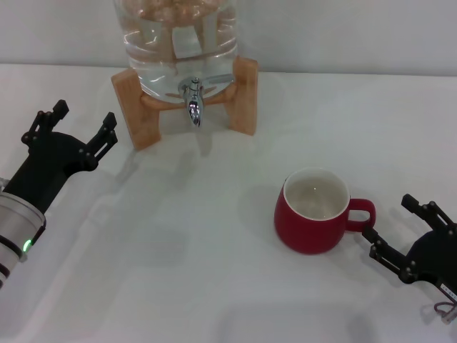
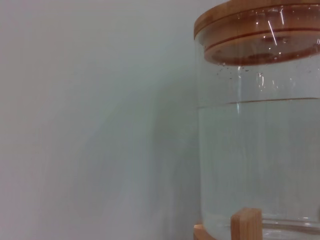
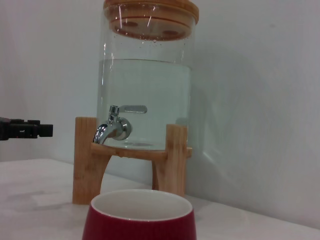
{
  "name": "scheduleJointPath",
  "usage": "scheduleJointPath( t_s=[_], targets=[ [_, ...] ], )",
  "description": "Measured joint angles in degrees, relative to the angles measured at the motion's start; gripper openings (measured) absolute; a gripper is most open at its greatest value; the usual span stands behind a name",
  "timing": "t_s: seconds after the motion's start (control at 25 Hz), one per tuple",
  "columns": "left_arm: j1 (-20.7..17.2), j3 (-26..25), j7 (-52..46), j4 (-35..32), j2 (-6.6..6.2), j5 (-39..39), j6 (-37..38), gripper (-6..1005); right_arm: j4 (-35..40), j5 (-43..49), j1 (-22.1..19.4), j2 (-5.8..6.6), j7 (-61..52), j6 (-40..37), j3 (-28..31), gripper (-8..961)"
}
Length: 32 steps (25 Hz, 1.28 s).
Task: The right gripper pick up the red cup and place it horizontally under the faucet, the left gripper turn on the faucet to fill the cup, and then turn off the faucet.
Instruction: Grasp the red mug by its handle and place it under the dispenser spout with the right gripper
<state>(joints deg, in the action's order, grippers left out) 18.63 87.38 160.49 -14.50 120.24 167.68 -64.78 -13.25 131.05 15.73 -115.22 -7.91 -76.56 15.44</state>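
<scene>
Upright on the white worktop (image 1: 214, 286) stands the red cup (image 1: 313, 211), well in front of the tap (image 1: 193, 102) and to its right. Right hand (image 1: 393, 232) lies spread open and empty just beside the cup's handle. Left hand (image 1: 78, 127) hovers open and empty, left of the water jug (image 1: 176, 36) on its wooden stand (image 1: 243, 93).

A clear water jug (image 1: 175, 36) rests on a wooden stand (image 1: 243, 93) atop the white table (image 1: 178, 271)

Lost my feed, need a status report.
Right gripper open beside the red cup, not gripping. Left gripper open, left of the faucet. Cup upright, empty. Path clear.
</scene>
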Motion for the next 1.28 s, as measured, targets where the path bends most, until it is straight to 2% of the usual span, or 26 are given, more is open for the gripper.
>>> scheduleJointPath(
  t_s=[1.28],
  targets=[
    [0.00,-0.02,0.00,0.00,0.00,0.02,-0.02,875,-0.74,-0.49,1.71,-0.19,0.00,1.71,-0.77,825]
  ],
)
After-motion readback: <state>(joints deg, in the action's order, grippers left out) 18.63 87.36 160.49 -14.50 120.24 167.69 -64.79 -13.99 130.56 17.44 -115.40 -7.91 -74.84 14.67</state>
